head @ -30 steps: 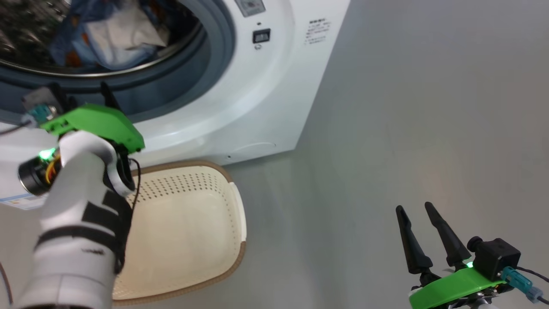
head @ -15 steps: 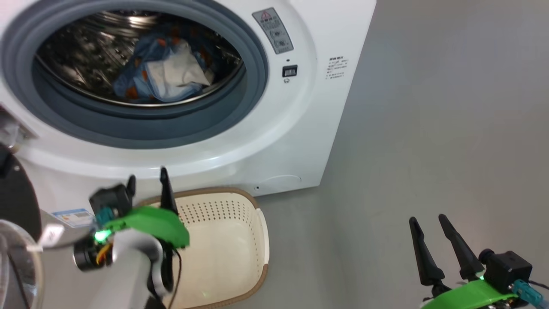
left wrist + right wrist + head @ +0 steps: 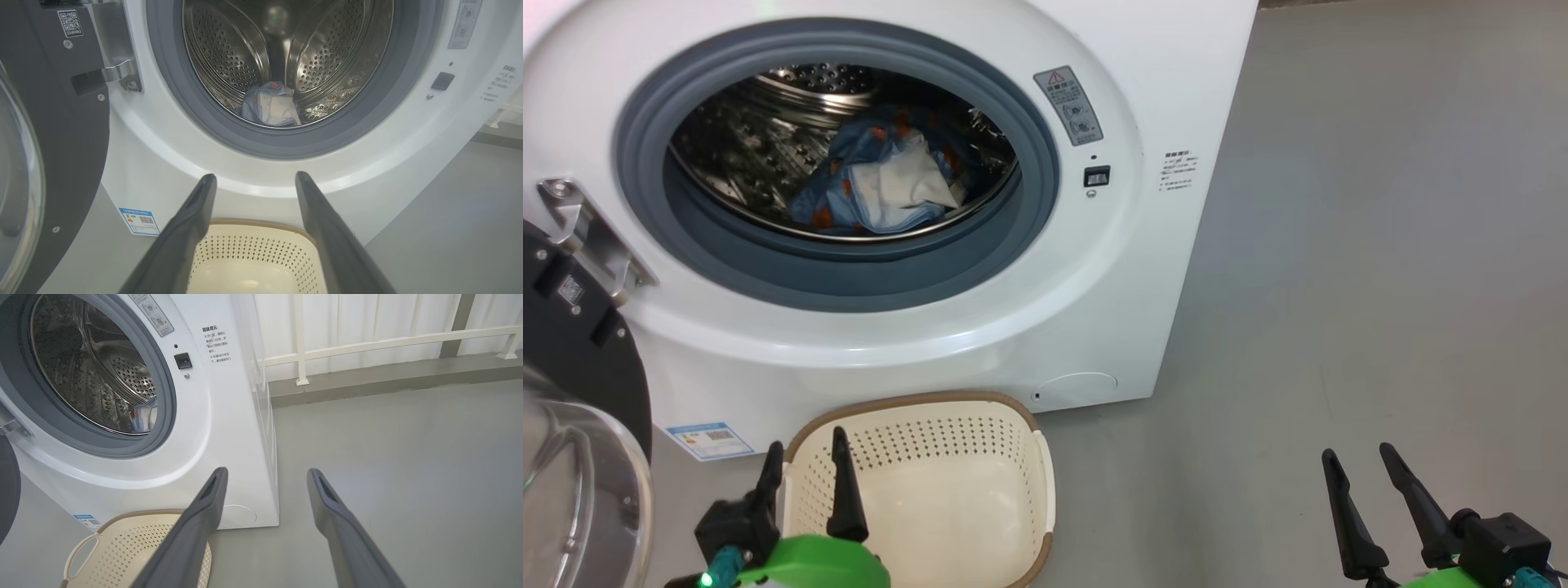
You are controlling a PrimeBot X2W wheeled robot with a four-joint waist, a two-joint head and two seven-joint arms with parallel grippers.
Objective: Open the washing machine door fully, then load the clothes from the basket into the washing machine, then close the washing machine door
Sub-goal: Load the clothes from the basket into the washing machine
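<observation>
Grey floor [image 3: 1339, 286]: washing machine door [image 3: 572, 327] open, clothes [image 3: 882, 188] in drum [image 3: 735, 155], basket [image 3: 915, 406] in front. Left end effector [image 3: 805, 441] and right end effector [image 3: 1356, 451] wide apart, gripping nothing.

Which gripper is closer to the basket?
The left gripper, its fingers above the basket; the right gripper hovers apart over bare floor.

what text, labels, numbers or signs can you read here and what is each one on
"温馨提示": heading of the printed notice on the washing machine; lines below too small.
"2240462", digits unsure: QR sticker on the washing machine door.
Grey warning sticker: red triangle sign, text unreadable.
Blue label sticker: unreadable.
</observation>
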